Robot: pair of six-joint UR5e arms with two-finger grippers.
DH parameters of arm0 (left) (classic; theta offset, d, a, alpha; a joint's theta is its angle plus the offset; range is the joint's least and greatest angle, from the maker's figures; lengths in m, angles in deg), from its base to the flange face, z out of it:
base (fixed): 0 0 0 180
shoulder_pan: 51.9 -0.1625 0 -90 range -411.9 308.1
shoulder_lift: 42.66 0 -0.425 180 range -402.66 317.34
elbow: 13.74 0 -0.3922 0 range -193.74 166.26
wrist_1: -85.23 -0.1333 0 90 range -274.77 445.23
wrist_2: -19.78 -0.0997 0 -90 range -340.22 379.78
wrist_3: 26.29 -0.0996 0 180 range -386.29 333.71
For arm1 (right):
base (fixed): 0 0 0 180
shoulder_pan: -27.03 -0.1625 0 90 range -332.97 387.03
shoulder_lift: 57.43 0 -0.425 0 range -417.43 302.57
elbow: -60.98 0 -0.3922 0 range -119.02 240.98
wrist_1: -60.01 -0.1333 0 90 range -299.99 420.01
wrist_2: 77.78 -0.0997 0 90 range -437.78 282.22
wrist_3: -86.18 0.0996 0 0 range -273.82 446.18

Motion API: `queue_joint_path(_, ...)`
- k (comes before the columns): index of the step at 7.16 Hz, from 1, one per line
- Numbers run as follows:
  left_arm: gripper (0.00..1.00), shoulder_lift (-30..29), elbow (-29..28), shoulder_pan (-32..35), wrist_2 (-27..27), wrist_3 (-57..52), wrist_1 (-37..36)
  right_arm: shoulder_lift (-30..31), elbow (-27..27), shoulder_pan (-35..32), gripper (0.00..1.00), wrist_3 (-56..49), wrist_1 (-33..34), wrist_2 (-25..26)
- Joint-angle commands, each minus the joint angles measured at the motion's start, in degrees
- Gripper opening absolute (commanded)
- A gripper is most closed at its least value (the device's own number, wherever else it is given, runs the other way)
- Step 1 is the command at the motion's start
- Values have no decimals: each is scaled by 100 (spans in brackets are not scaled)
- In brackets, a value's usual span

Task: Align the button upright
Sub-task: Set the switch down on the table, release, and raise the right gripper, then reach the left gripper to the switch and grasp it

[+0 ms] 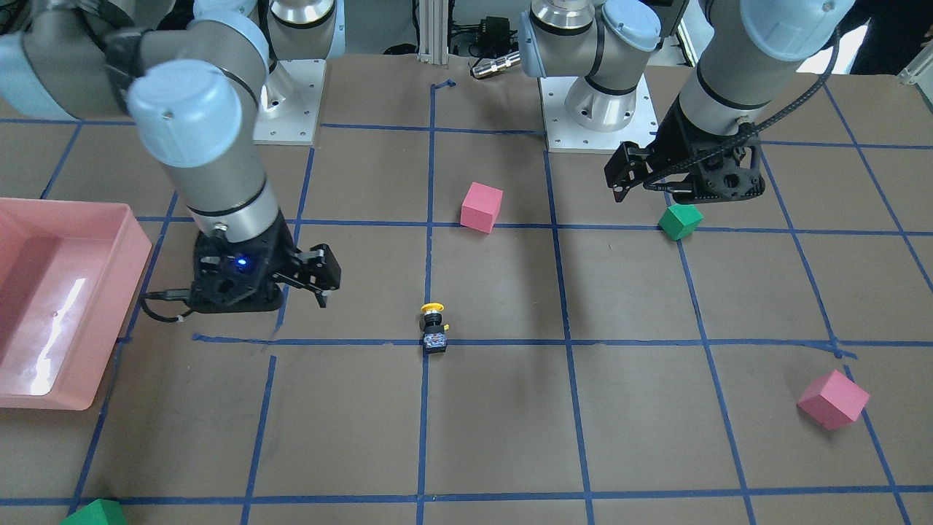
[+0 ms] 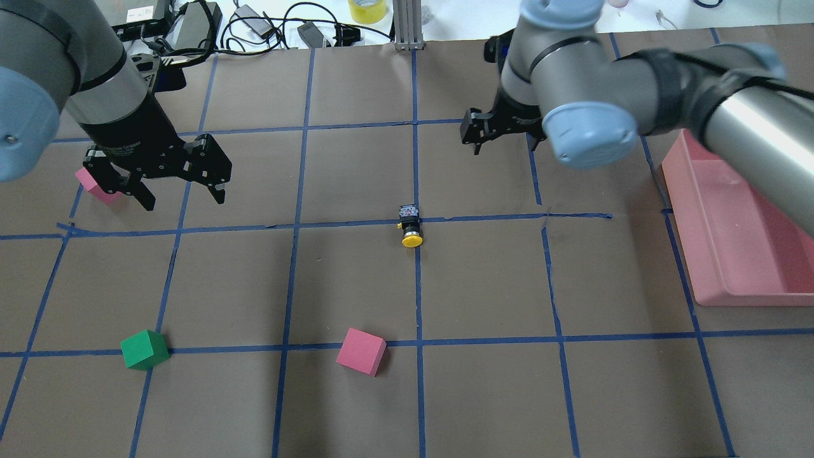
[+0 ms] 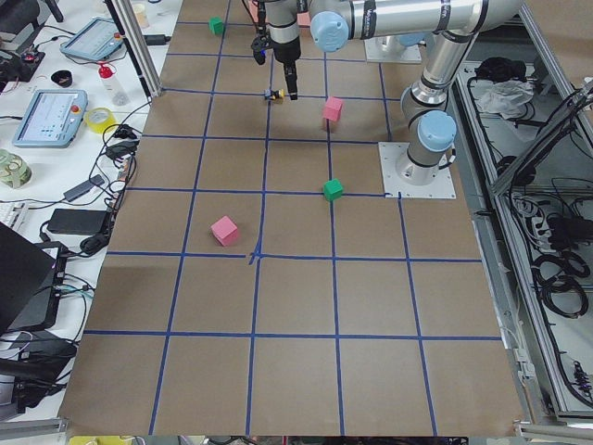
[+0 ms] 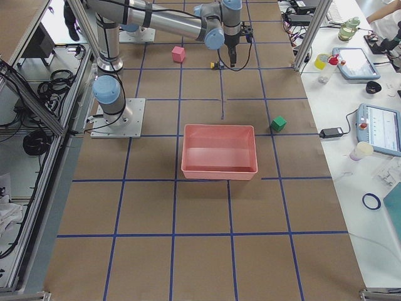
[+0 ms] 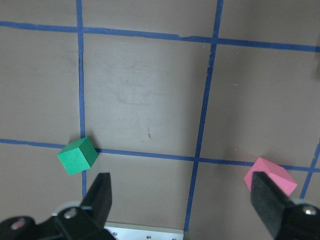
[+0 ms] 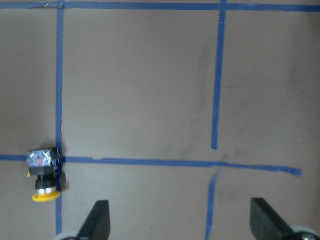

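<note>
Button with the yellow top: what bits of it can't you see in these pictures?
Right wrist view: the button shows markings, but they are too blurred to read.
Exterior left and exterior right views: it is too small to show any detail.
Every view: the side resting on the table is hidden.

Two robot arms are reaching over the bench: one left arm and one right arm. Each arm is carrying one hand, so two hands are showing, the left hand and the right hand. One button with a yellow top is sitting on the bench. Four blocks are lying there too. Two are pink: one pink block and another pink block. Two are green: one green block and another green block. One pink tub is sitting at the side.
</note>
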State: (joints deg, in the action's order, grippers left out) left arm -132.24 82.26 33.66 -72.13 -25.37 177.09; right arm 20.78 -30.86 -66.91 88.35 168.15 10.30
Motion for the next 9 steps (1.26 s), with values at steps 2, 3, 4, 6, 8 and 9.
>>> queue_joint_path(2,100,-636,364,942,533,180,-1636,816,1229,420,100,-270,-2461,122)
queue_joint_path(3,100,-857,540,1111,777,616,-2106,1002,1230,412,100,-261,-2517,130)
queue_joint_path(4,100,-1050,611,1269,849,1003,-2311,1029,1222,394,100,-261,-2613,165)
queue_joint_path(6,100,-1489,630,1708,868,1086,-3047,1030,1169,202,100,-234,-2614,166)
queue_joint_path(8,100,-1894,682,1964,868,1086,-3497,969,741,78,100,-208,-2248,166)
queue_joint_path(9,100,-2070,769,2078,859,1095,-3708,1003,599,78,100,-217,-2027,174)
